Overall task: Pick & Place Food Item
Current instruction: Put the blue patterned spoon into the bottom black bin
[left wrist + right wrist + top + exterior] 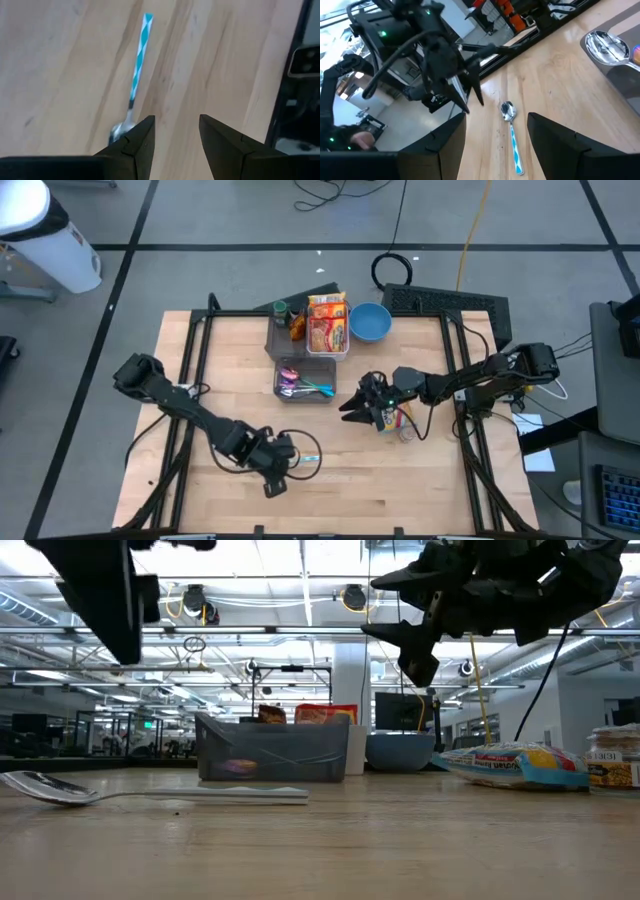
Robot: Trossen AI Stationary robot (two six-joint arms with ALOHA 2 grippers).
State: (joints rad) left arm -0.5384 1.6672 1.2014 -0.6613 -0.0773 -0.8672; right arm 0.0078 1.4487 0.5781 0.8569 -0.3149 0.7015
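Left gripper (pixel 283 476) hovers low over tabletop (pixel 420 470) near front edge, jaws partly apart, holding nothing; teal-handled spoon (pixel 305 459) lies flat just beside them, untouched. Right gripper (pixel 350 408) hangs mid-table, jaws also apart and empty, above a food packet (pixel 510 762). Grey bin (pixel 306 380) with utensils sits behind

table (pixel 200 360) | on it: spoon (pixel 308 460); bins (pixel 306 378); bowl (pixel 370 322); snack packet (pixel 515 764)
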